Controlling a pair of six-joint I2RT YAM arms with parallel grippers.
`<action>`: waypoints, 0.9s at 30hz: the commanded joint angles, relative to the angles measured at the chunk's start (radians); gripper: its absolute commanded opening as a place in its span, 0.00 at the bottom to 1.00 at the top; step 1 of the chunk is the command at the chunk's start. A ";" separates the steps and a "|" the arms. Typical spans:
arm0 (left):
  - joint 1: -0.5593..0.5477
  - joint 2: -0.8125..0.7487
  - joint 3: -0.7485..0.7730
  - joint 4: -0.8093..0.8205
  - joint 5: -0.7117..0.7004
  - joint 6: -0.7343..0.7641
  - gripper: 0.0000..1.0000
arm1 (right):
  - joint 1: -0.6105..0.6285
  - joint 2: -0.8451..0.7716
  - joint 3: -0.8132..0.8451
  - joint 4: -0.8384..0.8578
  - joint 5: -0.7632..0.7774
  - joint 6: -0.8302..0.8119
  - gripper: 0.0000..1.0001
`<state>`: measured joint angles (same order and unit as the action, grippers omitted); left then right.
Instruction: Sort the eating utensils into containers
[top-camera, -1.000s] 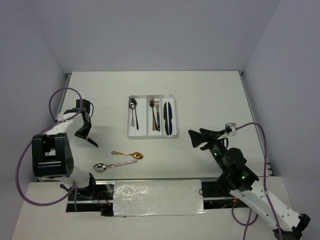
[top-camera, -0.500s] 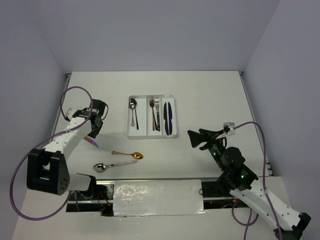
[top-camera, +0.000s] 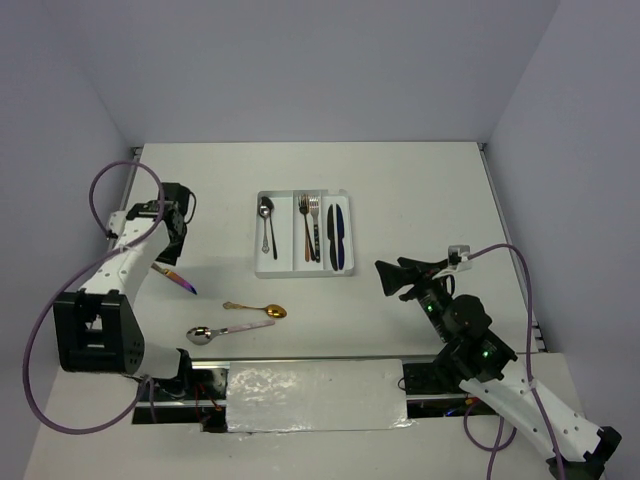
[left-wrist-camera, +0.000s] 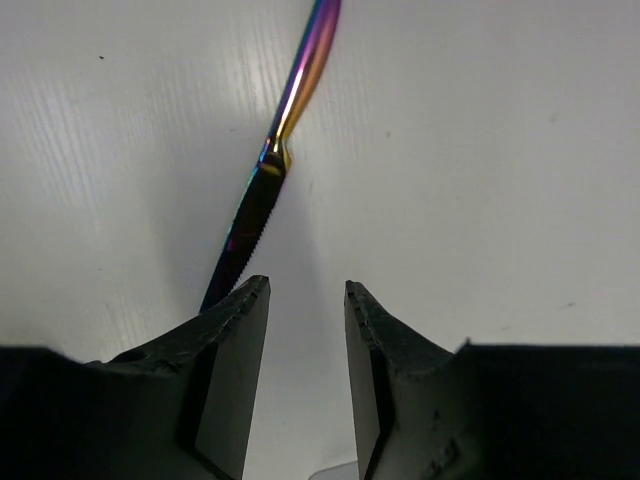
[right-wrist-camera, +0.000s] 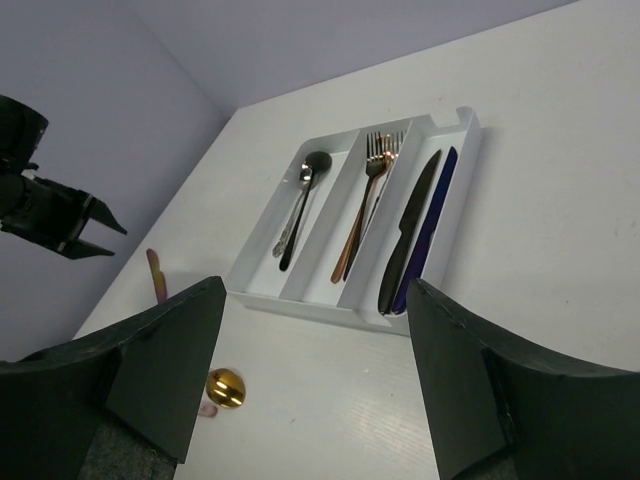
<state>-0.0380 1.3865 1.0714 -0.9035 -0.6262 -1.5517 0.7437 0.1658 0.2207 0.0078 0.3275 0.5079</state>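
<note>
The left arm (top-camera: 118, 268) is made of white, rounded plastic links joined by black joint housings, with a boxy black motor block (top-camera: 97, 330) low on it and a thick purple cable (top-camera: 122, 165) looping along it. The right arm (top-camera: 535, 412) has the same white links and black joints, small green lights (top-camera: 487, 352) and a second purple cable (top-camera: 507, 249). The left gripper (left-wrist-camera: 306, 292) has matt black fingers with finely ribbed inner edges. The right gripper (right-wrist-camera: 315, 290) has broad, wedge-shaped black fingers.

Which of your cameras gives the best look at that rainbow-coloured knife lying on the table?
The left wrist view: the iridescent purple metal knife fills the frame, serrated blade and handle clear. The top view shows it only as a tiny streak; the right wrist view, as an orange-brown sliver.
</note>
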 joint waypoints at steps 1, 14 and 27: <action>0.061 0.032 -0.024 0.017 0.028 0.053 0.48 | 0.002 -0.029 -0.003 0.043 -0.008 -0.006 0.81; 0.185 0.226 -0.076 0.046 0.078 0.051 0.42 | 0.003 -0.058 -0.027 0.061 -0.051 0.001 0.80; 0.188 0.290 -0.117 0.068 0.125 0.042 0.34 | 0.002 -0.032 -0.018 0.069 -0.045 -0.006 0.80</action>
<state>0.1455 1.6516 0.9493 -0.8295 -0.5076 -1.4967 0.7437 0.1291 0.1902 0.0307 0.2798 0.5083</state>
